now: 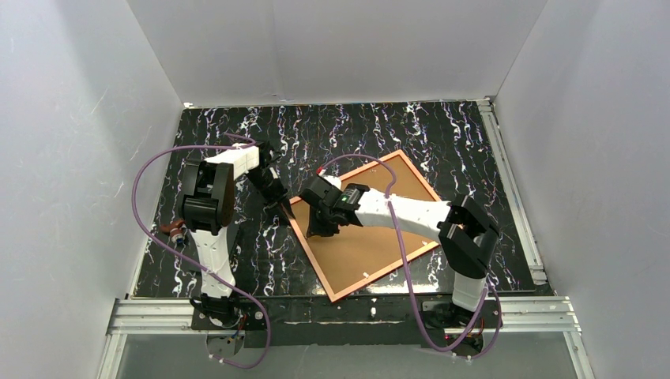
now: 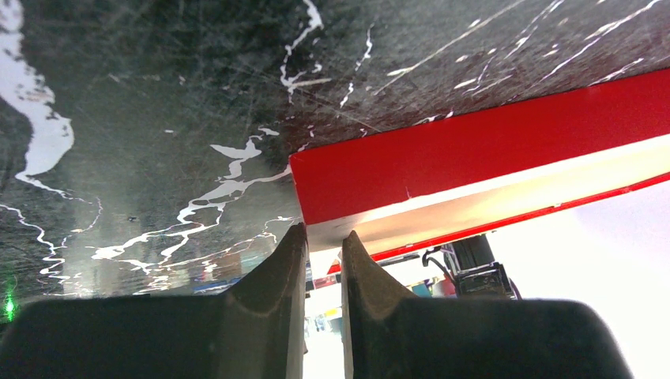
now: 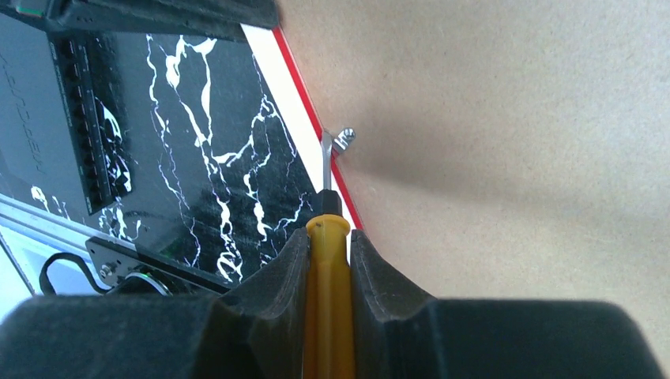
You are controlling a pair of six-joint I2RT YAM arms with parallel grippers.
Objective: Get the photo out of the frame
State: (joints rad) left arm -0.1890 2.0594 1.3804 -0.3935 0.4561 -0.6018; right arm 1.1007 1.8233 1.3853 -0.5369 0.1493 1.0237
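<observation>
Bright red rectangular picture frame (image 1: 386, 272) face down on the black white-veined marble counter (image 1: 355, 130), both tools at its left side.

The frame lies askew, a little right of the counter's centre, its orange-pink rim up. The large rectangular photo (image 1: 355, 254) sits inside it with only its brown board back showing. The left tool (image 1: 283, 207) is at the frame's left corner; the left wrist view shows its fingers (image 2: 294, 260) nearly together, just short of the thin edge of that corner. The right tool (image 1: 322, 229) hangs over the board's left edge, clenched on a yellow-handled screwdriver (image 3: 328, 300). The screwdriver's flat metal blade points along the frame's inner edge, and its tip touches a small silver metal tab (image 3: 342, 139) where rim and board meet.
</observation>
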